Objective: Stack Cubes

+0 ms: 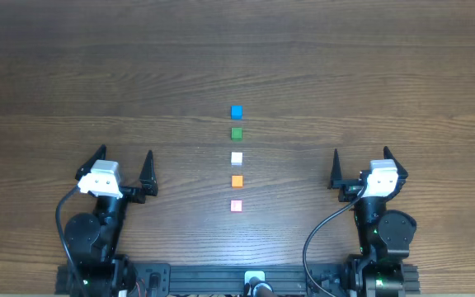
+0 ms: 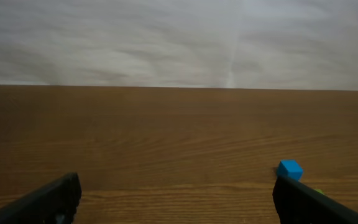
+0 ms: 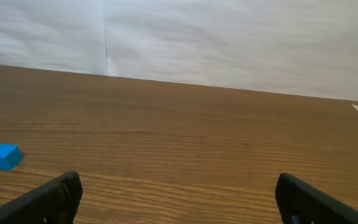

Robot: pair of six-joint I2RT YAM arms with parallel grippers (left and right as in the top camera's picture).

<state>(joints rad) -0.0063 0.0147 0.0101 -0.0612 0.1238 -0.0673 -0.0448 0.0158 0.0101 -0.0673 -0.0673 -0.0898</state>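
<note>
— Five cubes on the table (image 1: 386, 66), none stacked. They sit in single file down the middle of the top view, running 12 to 6 o'clock. Blue cube (image 1: 237, 111) is at the 12 o'clock end, then green cube (image 1: 237, 134), white cube (image 1: 237, 157) and orange cube (image 1: 237, 181). Pink cube (image 1: 237, 205) is at the 6 o'clock end, nearest the arm bases. Small gaps between neighbours; no two touching.

— Anything on top of anything?

— No. Each sits flat on the wood by itself. Task judged at zero: every lift and every placement is left to do.

— Grippers?

— Left gripper (image 1: 126, 152) shows at 9 o'clock of the white cube, well apart from the row. Fingers spread wide, nothing between them. Right gripper (image 1: 359, 152) shows at 3 o'clock of the same cube, likewise well apart, spread wide, holding nothing.

— Wrist views agree?

— Yes. Left wrist view has bare wood between its two fingers, with the blue cube just beside one of them. Right wrist view has the same bare wood, with the blue cube and a sliver of green off to one side.

— Likely first step?

— Judgement only: one arm goes to a cube, closes on it and sets it on a neighbour. Four placements would make one tower of five. Which cube serves as base cannot be told.

— Risk?

— Tight spacing in the row. Wide fingers may nudge a neighbour on the way down.
</note>
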